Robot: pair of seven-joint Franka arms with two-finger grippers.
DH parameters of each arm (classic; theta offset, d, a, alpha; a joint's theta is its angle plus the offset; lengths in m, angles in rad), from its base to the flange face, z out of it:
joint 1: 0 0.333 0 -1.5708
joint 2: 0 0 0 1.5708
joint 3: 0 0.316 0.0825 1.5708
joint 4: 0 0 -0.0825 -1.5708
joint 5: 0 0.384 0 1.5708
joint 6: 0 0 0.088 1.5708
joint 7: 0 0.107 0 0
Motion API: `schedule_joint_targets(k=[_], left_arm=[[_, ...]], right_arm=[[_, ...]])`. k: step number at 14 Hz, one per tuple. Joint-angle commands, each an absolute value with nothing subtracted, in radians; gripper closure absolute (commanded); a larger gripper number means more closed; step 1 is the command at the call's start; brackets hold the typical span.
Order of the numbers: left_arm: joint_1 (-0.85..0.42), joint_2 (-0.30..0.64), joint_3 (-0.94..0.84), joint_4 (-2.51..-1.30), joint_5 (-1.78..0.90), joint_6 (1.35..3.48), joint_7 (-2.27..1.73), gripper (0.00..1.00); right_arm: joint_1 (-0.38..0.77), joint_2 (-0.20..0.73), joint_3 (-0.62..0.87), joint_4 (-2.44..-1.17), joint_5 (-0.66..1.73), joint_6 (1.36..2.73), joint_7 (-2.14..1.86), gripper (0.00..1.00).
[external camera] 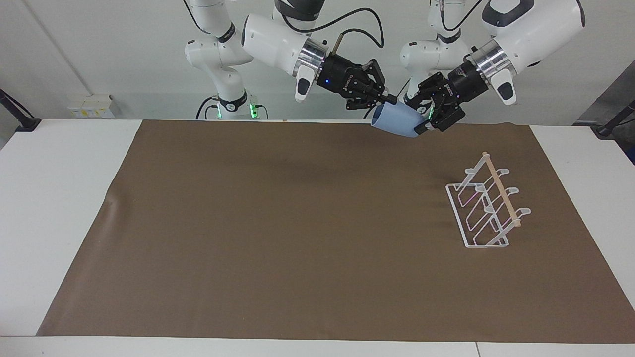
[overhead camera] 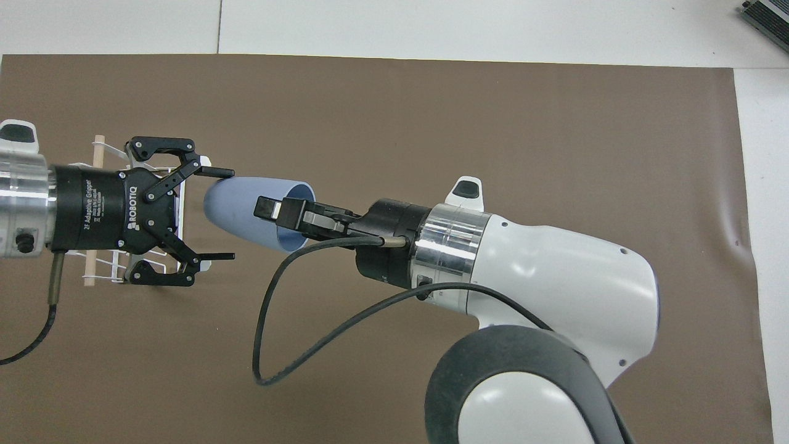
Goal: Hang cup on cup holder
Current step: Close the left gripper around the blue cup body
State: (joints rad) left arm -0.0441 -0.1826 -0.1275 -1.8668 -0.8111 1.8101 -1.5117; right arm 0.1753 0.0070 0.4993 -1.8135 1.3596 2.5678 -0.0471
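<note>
While held sideways | cup light-blue, tapered (matte) | right claw

Plain colours, no patterns anywhere

The cup is matte light blue; the cup holder is white wire with a pale wooden dowel. Both the left gripper and right gripper are black on silver-and-white arms. A plain brown mat covers the white worktop.
</note>
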Motion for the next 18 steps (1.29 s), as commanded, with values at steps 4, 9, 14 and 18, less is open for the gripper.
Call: schedule_joint_targets(k=[4, 9, 14, 18], left_arm=[[-0.060, -0.207, -0.155, -1.899, -0.811, 1.827, -1.480, 0.00], [-0.057, -0.222, -0.155, -1.928, -0.742, 1.813, -1.424, 0.00], [-0.057, -0.222, -0.155, -1.928, -0.727, 1.819, -1.413, 0.14], [-0.057, -0.222, -0.155, -1.927, -0.726, 1.825, -1.407, 1.00]], right_arm=[[0.161, -0.002, 0.508, -1.815, 1.397, 2.579, -0.057, 1.00], [0.161, -0.002, 0.506, -1.815, 1.397, 2.579, -0.057, 1.00], [0.161, -0.002, 0.506, -1.815, 1.397, 2.580, -0.057, 1.00], [0.161, -0.002, 0.506, -1.815, 1.397, 2.580, -0.055, 1.00]])
